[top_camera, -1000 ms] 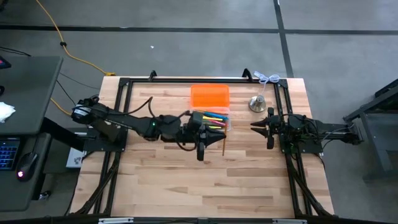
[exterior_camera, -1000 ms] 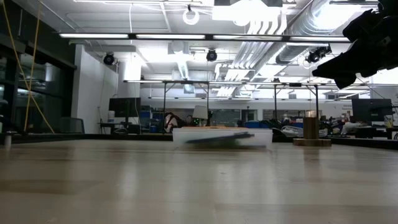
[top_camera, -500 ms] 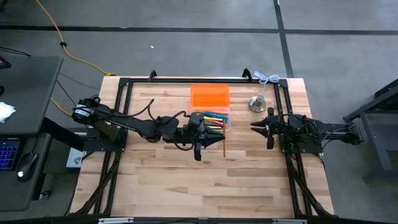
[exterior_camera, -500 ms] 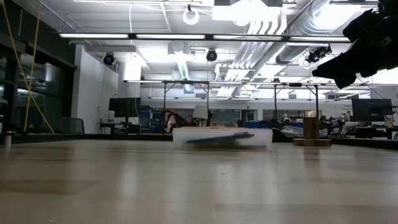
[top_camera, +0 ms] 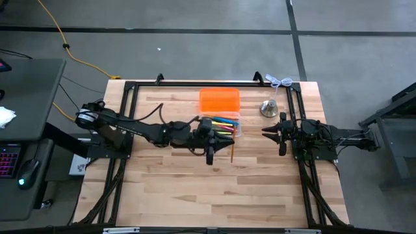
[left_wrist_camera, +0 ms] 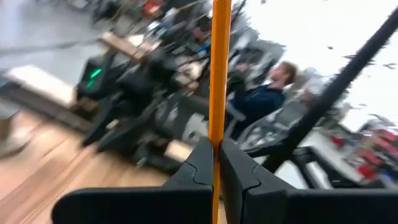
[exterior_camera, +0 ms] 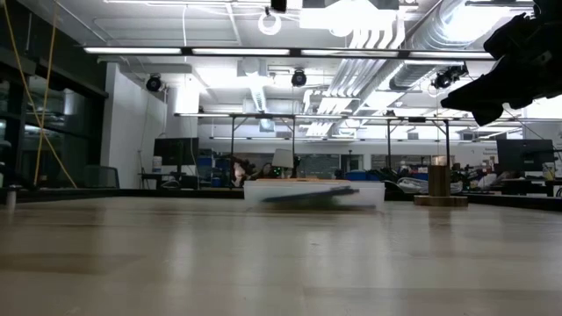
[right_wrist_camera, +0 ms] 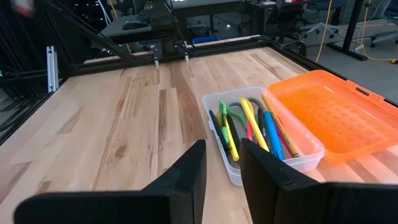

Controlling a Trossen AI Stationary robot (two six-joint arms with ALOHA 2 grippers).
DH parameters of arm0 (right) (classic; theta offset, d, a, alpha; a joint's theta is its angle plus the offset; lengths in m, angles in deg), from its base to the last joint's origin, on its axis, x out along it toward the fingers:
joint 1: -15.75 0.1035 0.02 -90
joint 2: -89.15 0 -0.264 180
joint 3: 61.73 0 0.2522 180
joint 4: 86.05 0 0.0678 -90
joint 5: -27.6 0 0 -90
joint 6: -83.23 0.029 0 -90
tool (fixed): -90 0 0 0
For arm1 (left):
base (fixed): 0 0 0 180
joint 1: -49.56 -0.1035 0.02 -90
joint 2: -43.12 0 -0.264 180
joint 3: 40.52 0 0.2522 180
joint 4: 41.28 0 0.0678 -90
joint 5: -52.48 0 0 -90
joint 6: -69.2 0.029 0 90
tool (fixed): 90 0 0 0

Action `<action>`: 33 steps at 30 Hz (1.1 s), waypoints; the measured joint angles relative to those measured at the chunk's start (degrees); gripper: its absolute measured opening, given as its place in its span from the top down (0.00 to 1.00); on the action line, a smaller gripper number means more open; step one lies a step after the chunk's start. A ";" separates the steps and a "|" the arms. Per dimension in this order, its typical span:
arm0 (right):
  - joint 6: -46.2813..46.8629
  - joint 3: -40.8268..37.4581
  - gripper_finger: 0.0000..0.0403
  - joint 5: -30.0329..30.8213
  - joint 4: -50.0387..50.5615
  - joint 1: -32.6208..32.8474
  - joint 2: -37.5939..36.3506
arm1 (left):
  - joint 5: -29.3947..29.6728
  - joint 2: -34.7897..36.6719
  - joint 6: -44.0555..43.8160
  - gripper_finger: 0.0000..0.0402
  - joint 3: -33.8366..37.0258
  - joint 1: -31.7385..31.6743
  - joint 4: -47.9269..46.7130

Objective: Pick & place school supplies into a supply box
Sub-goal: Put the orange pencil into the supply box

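The supply box, a clear tub, stands at the table's middle with several coloured pens and pencils lying in it. Its orange lid lies just beyond it. My left gripper reaches in level from the left, at the box's near side, and is shut on an orange pencil. My right gripper waits to the right of the box, open with nothing between its fingers. My left gripper pinches the orange pencil's shaft between its two fingertips. The fingers come level from the table's left and lie across the pencil. Seen from above, the pencil runs toward the near edge, its longer part sticking out past the fingers.
A silver bell-shaped object stands right of the lid. A dark frame borders the wooden table, with a white cable at its far right corner. In the left wrist view a person shows in the room beyond.
My left gripper has sunk a little with the orange pencil, staying shut on it beside the box. The arm's elbow has straightened slightly. The right arm has kept still.
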 joint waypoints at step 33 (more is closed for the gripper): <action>0.24 0.00 0.82 5.27 0.63 0.00 0.00 | -3.18 0.00 1.97 0.91 -5.84 -19.77 -51.47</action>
